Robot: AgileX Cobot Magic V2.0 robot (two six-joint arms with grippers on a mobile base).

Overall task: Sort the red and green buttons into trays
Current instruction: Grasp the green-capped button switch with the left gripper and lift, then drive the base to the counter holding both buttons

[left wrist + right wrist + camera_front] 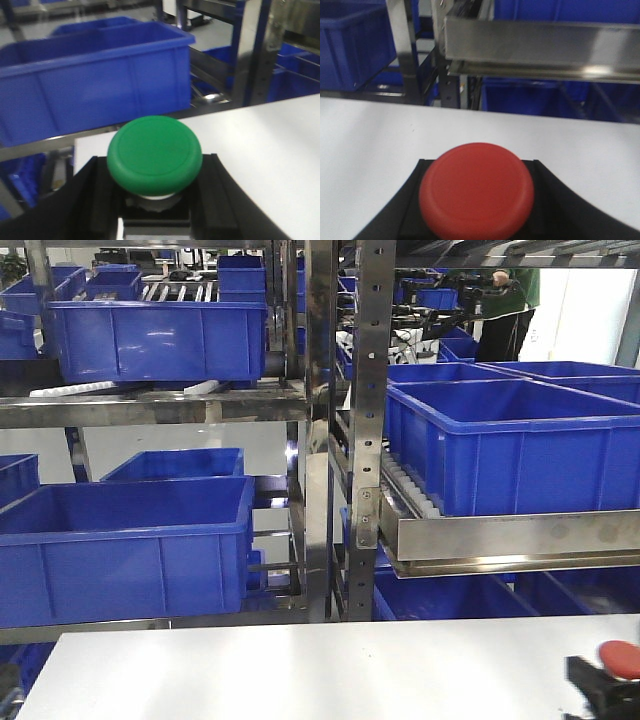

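l fingers (90, 200) are gripping the green button (155, 152), r fingers (402, 215) are gripping the red button (476, 197) over the white counter (370, 135), showing at 5 o'clock in front view.

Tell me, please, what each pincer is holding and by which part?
The left pincer grips the green button below its cap; the right pincer, the red button likewise, apparently.

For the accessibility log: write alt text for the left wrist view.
A round green-capped push button sits clamped between the left gripper's black fingers, filling the foreground. Behind it are a white tabletop and a deep blue plastic crate on a metal rack.
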